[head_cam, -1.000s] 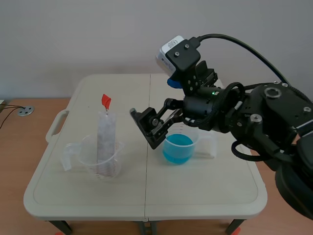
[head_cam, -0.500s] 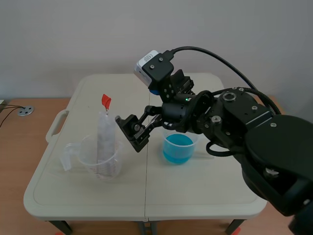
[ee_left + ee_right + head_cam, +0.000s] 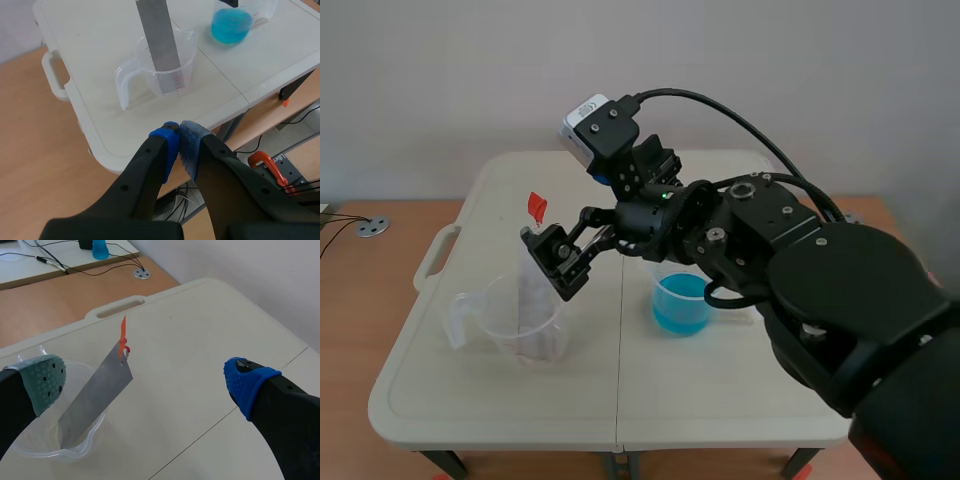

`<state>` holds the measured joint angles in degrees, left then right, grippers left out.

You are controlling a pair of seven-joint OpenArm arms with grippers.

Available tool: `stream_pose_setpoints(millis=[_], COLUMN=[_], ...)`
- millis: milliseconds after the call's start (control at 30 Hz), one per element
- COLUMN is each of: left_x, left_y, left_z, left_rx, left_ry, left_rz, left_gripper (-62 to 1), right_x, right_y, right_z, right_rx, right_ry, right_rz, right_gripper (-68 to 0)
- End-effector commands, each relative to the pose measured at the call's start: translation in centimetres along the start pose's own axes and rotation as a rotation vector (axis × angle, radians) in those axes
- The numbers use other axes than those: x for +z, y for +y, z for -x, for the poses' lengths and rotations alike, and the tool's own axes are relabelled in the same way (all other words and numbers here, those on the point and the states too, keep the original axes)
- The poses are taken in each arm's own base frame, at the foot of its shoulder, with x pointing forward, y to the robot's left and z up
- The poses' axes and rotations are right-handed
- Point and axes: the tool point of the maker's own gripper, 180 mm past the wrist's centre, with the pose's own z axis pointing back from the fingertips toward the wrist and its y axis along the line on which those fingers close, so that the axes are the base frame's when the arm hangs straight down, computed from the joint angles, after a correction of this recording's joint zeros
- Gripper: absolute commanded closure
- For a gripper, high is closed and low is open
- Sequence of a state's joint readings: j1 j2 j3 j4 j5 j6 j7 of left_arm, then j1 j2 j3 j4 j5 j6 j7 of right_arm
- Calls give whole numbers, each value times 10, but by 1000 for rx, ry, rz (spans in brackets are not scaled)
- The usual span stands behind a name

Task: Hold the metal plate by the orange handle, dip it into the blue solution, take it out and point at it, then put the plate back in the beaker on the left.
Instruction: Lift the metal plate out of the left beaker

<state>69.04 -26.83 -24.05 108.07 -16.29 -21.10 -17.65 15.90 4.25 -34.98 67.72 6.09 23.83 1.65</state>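
I note right pincer (image 3: 145,385) wide and empty, the nearer one; metal plate (image 3: 97,395) leans in the left beaker (image 3: 75,452), long axis rising to its orange handle (image 3: 122,337) ahead, toward the grey-green pad (image 3: 47,380).

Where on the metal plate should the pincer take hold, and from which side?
Probably the orange handle at its top, from the right in the scene picture: the metal plate leans in the clear beaker, with that tab highest and free.

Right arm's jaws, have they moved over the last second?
Yes. The right arm's jaws swung away from the blue solution beaker, toward the picture's left, to the metal plate in the left beaker.
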Motion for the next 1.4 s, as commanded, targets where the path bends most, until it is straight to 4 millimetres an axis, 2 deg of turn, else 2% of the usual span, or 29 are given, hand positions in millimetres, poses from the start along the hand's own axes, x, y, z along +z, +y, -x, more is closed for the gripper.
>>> stream_pose_setpoints(millis=[0, 233, 367, 633, 833, 1067, 1167, 1300, 1367], left_x=[2, 1, 1, 1, 1, 1, 1, 1, 1], left_y=[0, 1, 1, 1, 1, 1, 1, 1, 1], left_z=[-4, -4, -4, -4, -4, -4, -4, -4, -4], left_rx=[5, 6, 5, 5, 5, 5, 5, 5, 5], left_ry=[-17, -17, -17, -17, -17, -17, -17, -17, -17], left_rz=[-5, -5, -5, -5, -5, -5, -5, -5, -5], left_gripper=[-18, -18, -18, -18, -18, -18, -18, -18, -18], right_x=[-6, -20, -24, -27, -31, -36, -37, -37, -37], right_y=[-2, 13, 16, 11, 11, 16, 16, 15, 14], right_z=[-18, -16, -17, -24, -30, -25, -23, -23, -23], right_rx=[13, 16, 20, 31, 39, 15, 13, 13, 13], right_ry=[-55, -56, -69, -101, -116, -106, -101, -101, -100], right_rz=[-5, -45, -46, -10, -14, -21, -15, -12, -8], right_gripper=[-663, -662, -583, -482, -438, -405, -349, -328, -292])
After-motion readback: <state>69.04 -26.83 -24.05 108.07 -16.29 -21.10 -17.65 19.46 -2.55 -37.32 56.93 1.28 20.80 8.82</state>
